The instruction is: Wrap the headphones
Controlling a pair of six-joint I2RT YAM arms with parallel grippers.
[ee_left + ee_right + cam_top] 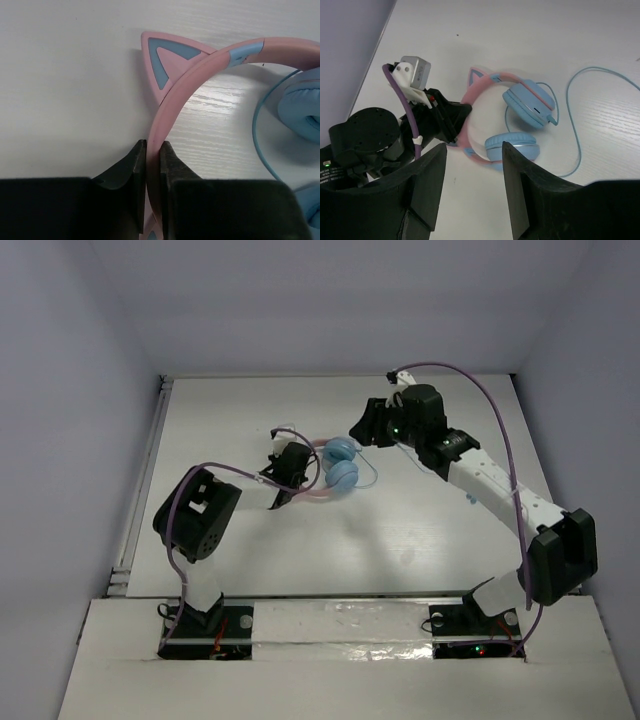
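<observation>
My left hand (152, 167) pinches the headphones (335, 470) by their stiff pink band (210, 62) at nine o'clock, mid table (420, 540), right hand (473, 150) open at one o'clock; light, limp cable (594, 68), I'd take it near the cups (527, 102).

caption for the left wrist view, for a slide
Left gripper closed on the pink headband of the headphones lying on the white table.

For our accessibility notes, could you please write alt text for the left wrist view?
The left gripper pinches the headphones by their pink headband, near a cat ear. A light-blue ear cup and thin cable lie at right on the white table.
</observation>
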